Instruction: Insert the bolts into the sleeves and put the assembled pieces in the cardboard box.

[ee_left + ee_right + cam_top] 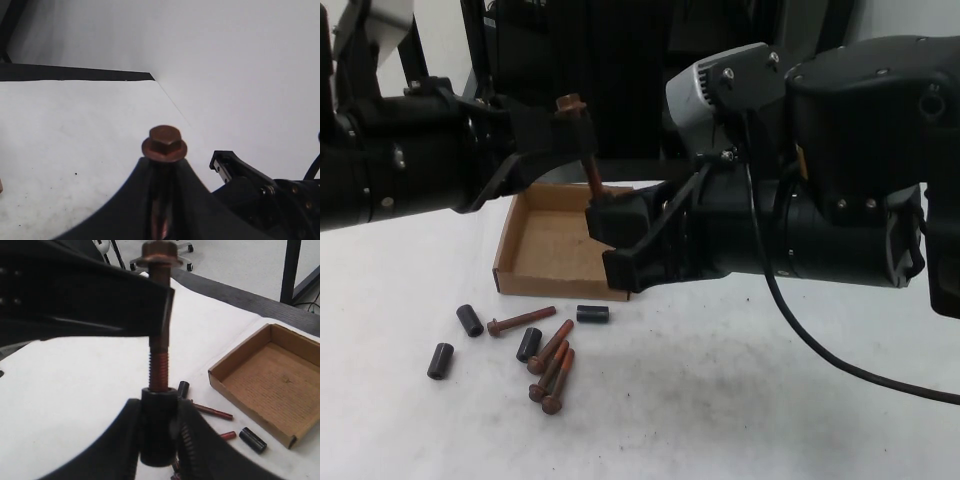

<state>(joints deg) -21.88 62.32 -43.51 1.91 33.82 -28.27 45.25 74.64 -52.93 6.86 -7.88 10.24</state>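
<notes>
The left end effector [164, 167] is closed on a bolt [164, 143] just beneath its hex head. This leaves the threaded end free and pointing downward. The right end effector [159, 412] is clamped around a black sleeve [158, 440], which is held upright with its bore facing up to receive the thread.

The tip of the bolt is seen at the mouth of the sleeve, while most of the shank is exposed above it. The insertion is therefore judged to be begun but not finished. A straight push along the shared axis is probably what is called for, and any tilt could jam the thread on the rim.

Both parts are held in the air in front of the cardboard box [550, 283], presumably so that the assembled piece can be released with little travel. On the worktop [740, 400] in front of the box, four loose bolts [549, 347] and four loose sleeves [470, 320] are laid close together, within reach for later pairings.
</notes>
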